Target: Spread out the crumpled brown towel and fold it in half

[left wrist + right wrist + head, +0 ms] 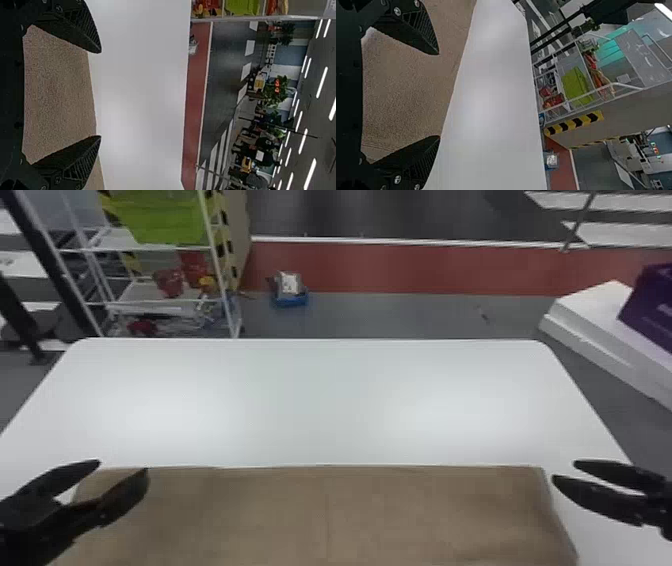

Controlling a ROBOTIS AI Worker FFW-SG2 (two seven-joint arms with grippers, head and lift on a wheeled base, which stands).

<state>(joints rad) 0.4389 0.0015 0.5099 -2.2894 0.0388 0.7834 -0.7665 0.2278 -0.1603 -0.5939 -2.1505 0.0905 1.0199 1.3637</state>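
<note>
The brown towel (325, 510) lies spread nearly flat along the near part of the white table, its far edge almost straight. At its left end my left gripper (122, 467) stands open over the far corner. My right gripper (565, 472) is open just beyond the towel's right edge. In the left wrist view, the towel (59, 95) shows behind the open left gripper (100, 94), nothing held. In the right wrist view, the right gripper (439, 95) is also open, with the towel (403, 91) seen between its fingers.
The white table (320, 400) extends beyond the towel's far edge. Behind it on the left stands a white rack (165, 302) with a green bin (165, 220). A purple box (650, 305) sits on a white block at the right. A small blue container (290, 297) is on the floor.
</note>
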